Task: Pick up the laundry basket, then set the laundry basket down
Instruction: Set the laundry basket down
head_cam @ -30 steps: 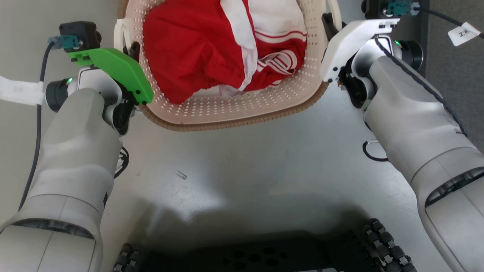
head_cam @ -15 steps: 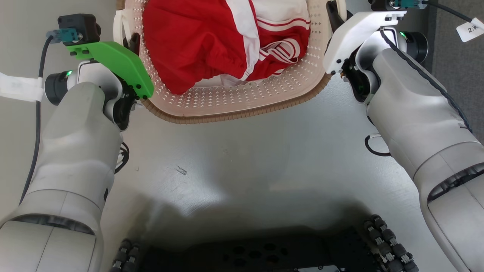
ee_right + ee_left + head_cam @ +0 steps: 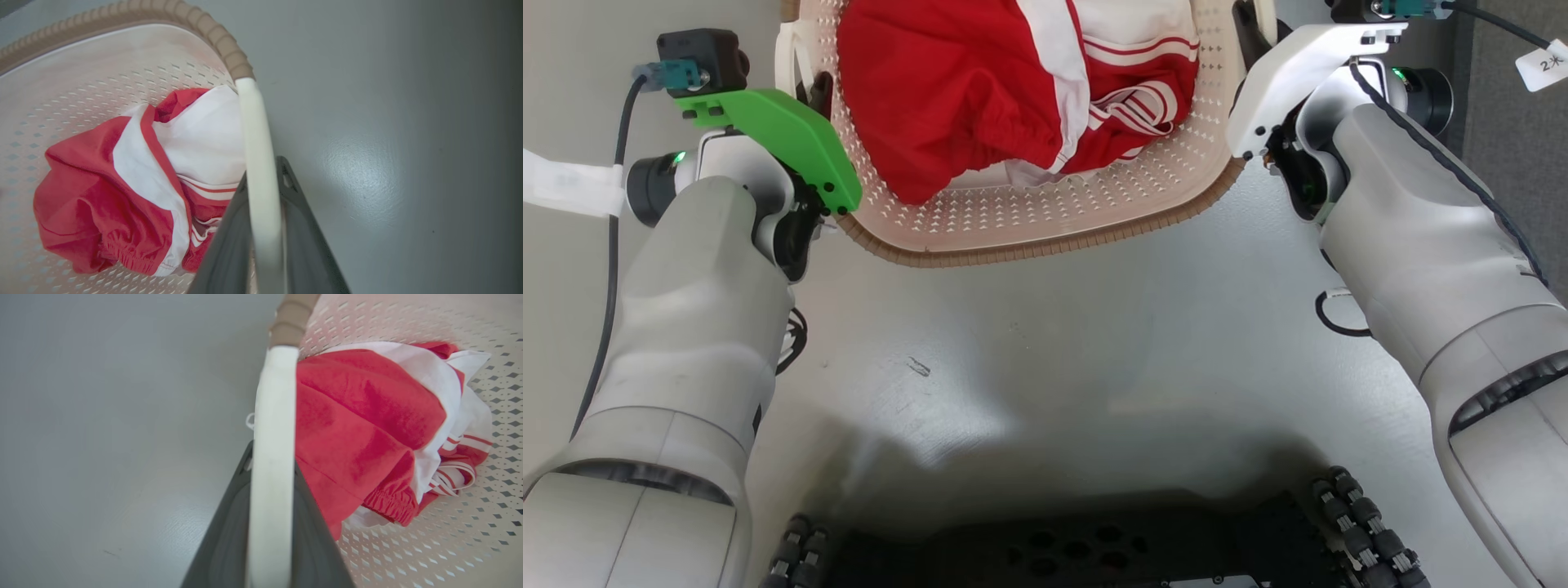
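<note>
The laundry basket [image 3: 1045,220] is cream-white and perforated with a brown woven-look rim, at the top centre of the head view, and it holds red and white clothes [image 3: 1013,90]. My left gripper [image 3: 810,90] is shut on the basket's white left handle [image 3: 271,457], which runs between its dark fingers [image 3: 222,543] in the left wrist view. At the basket's other side my right gripper [image 3: 1245,24] is shut on the white right handle [image 3: 259,179], clamped between its fingers [image 3: 304,245]. From both wrist views the grey floor lies well below the basket.
Grey floor [image 3: 1045,351] spreads under and around the basket. My dark wheeled base [image 3: 1078,547] sits at the bottom of the head view. A darker grey mat [image 3: 1515,139] borders the floor at the far right.
The basket and both grippers have shifted slightly up and to the right in the head view, still clamped on the handles. The floor marks barely moved.
</note>
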`<state>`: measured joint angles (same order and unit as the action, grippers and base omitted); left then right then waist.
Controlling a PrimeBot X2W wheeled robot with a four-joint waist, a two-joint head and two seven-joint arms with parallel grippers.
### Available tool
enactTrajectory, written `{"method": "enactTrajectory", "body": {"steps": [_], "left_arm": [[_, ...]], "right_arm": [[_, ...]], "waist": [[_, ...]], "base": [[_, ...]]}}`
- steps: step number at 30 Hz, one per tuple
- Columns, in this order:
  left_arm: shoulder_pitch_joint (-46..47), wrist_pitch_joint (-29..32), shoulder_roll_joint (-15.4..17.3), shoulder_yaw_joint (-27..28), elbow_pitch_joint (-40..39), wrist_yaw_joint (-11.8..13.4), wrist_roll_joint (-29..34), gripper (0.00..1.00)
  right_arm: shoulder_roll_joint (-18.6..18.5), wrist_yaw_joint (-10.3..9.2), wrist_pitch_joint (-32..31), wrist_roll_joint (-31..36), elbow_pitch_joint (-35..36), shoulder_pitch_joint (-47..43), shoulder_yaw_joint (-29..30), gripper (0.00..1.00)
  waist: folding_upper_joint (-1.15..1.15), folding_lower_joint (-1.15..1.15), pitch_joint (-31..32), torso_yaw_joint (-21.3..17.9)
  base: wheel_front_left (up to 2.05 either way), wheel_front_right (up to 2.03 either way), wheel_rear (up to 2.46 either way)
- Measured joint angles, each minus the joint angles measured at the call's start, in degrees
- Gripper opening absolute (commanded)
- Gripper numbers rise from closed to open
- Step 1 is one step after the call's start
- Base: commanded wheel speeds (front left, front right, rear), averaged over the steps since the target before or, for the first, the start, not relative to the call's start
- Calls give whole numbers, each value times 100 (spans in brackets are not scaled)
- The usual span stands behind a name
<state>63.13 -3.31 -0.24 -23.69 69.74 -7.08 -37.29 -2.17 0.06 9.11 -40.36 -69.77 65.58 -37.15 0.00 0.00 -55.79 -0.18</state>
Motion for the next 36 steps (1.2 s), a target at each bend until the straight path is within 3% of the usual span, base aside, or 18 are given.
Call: {"method": "enactTrajectory", "body": {"steps": [2,3,4,5,6,14,36], "left_arm": [[0,7,1,2,36,-1,-7,31],[0,9,10,10,43,-2,-30,48],[-1,9,23,30,53,-2,-53,53],[-1,26,46,36,66,-5,-81,88],[-2,25,48,42,70,-7,-87,100],[-5,15,91,43,98,-7,-136,100],[-209,-1,108,-188,100,-7,-200,100]], "right_arm": [[-10,56,-1,0,-15,0,0,43],[-22,66,-1,-1,-26,0,0,50],[-46,118,-1,-2,-36,0,4,71],[-83,143,1,-18,-41,0,23,90],[-114,167,0,-44,-45,0,44,100],[-170,441,-58,-159,-99,-2,98,100],[-186,610,-98,-198,-137,-197,-82,100]], "waist": [[0,0,7,9],[0,0,11,14],[0,0,15,19],[0,0,19,23],[0,0,24,27],[0,0,76,54],[0,0,520,89]], "base": [[0,0,0],[0,0,0],[0,0,0],[0,0,0],[0,0,0],[0,0,0],[0,0,0]]}}
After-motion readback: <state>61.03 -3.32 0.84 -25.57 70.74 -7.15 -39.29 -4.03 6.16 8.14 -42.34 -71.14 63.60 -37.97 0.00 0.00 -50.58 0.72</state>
